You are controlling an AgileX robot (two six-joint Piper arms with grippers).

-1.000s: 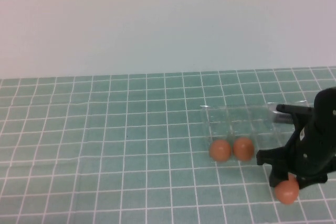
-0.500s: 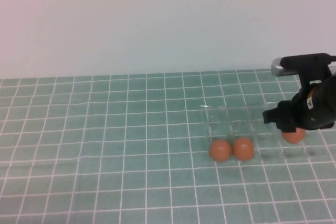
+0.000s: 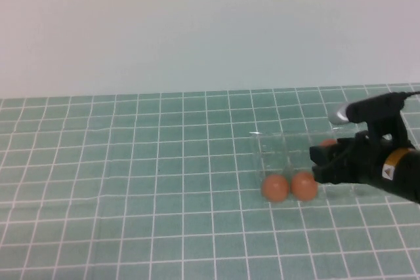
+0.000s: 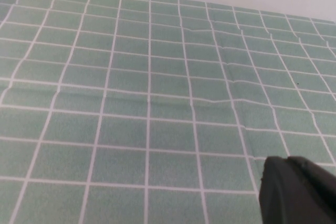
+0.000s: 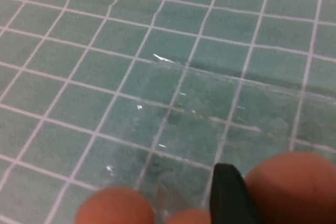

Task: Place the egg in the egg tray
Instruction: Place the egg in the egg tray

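Right gripper (image 3: 321, 160) over egg tray (image 3: 269, 152), clamped on egg (image 5: 294, 184), barely visible from above. Two eggs (image 3: 289, 187) in near cups. Left gripper (image 4: 296, 190) only in wrist view; opening undeterminable.

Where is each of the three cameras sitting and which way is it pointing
High view: raised on the robot's side, angled down at the egg tray; the right claw holds the egg over it.
Left wrist view: on the left arm, facing bare grid mat; only a left claw tip shows.
Right wrist view: on the right arm, looking down into the tray past a claw fingertip.
High and right wrist views share tray and eggs.
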